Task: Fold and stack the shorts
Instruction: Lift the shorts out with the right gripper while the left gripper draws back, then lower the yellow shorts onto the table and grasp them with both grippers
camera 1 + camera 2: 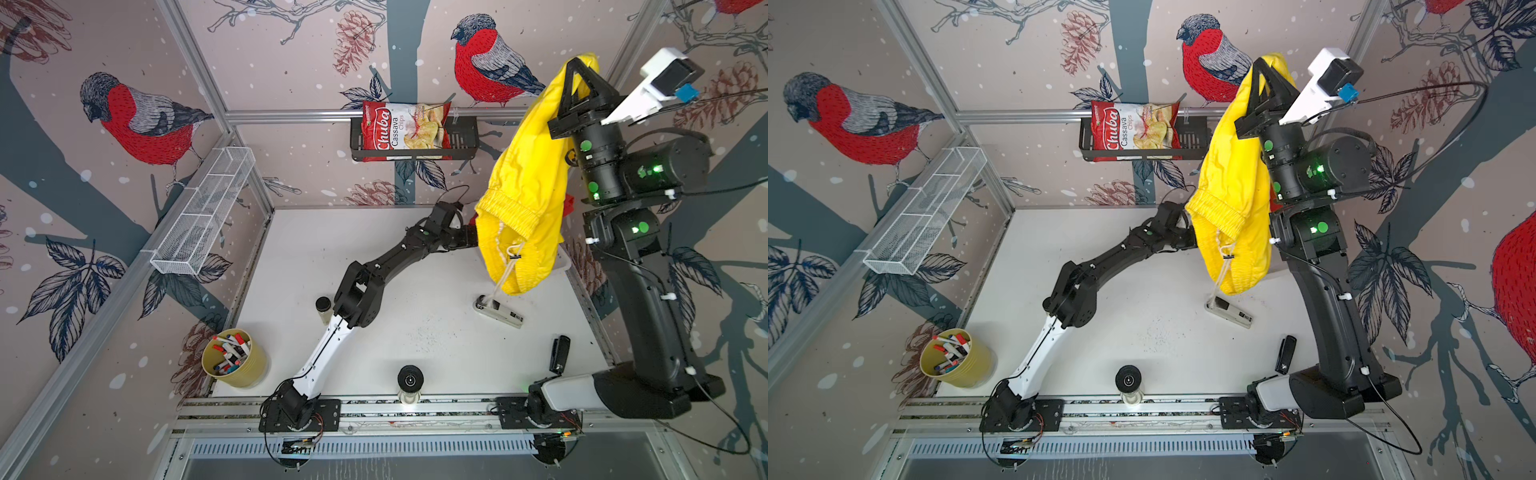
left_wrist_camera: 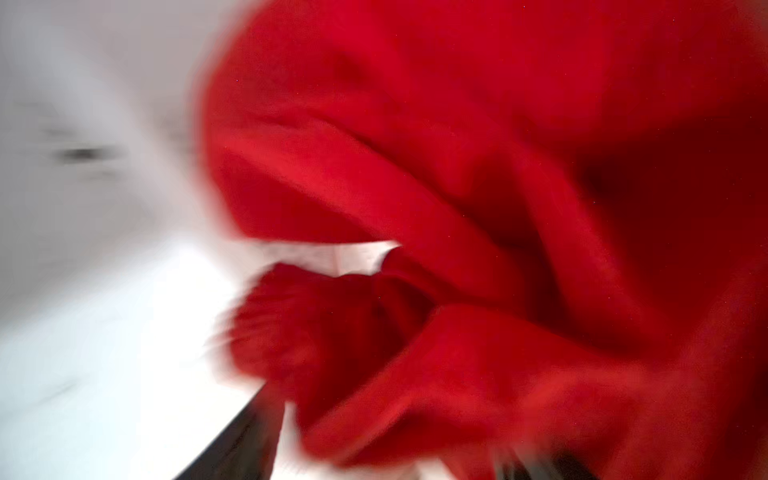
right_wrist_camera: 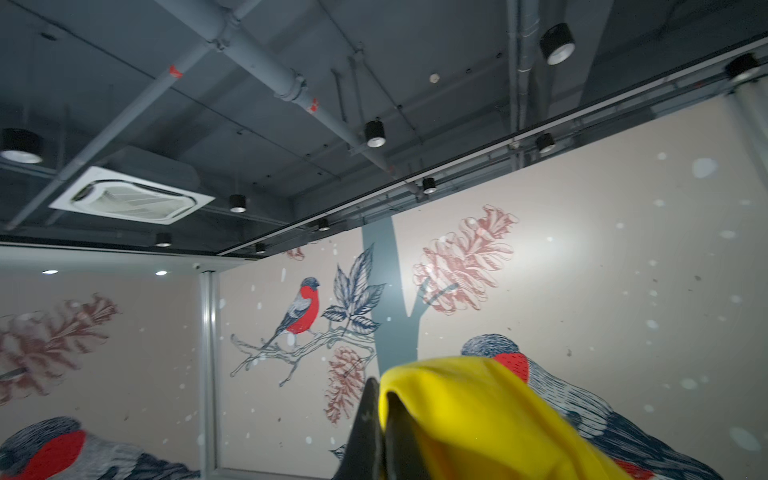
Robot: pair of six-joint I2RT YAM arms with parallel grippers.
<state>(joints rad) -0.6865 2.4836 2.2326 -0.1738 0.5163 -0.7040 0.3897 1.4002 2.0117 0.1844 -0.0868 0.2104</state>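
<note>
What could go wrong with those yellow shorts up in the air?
The bright yellow cloth shorts hang from the shut right pincer by one fold, so they may slip. Their white drawstring dangles above the white stapler and might snag it. They screen the red cloth shorts in both top views, risking a blind grab.

Your right hand (image 1: 578,68): high over the counter's (image 1: 415,340) back right, hanging shorts (image 1: 523,178) in it.
Your left arm (image 1: 374,270): reaches behind them, at the other shorts (image 2: 457,166).
Stapler (image 1: 498,313): under the hanging shorts.
Marker cup (image 1: 235,357): beside the near-left corner.
</note>
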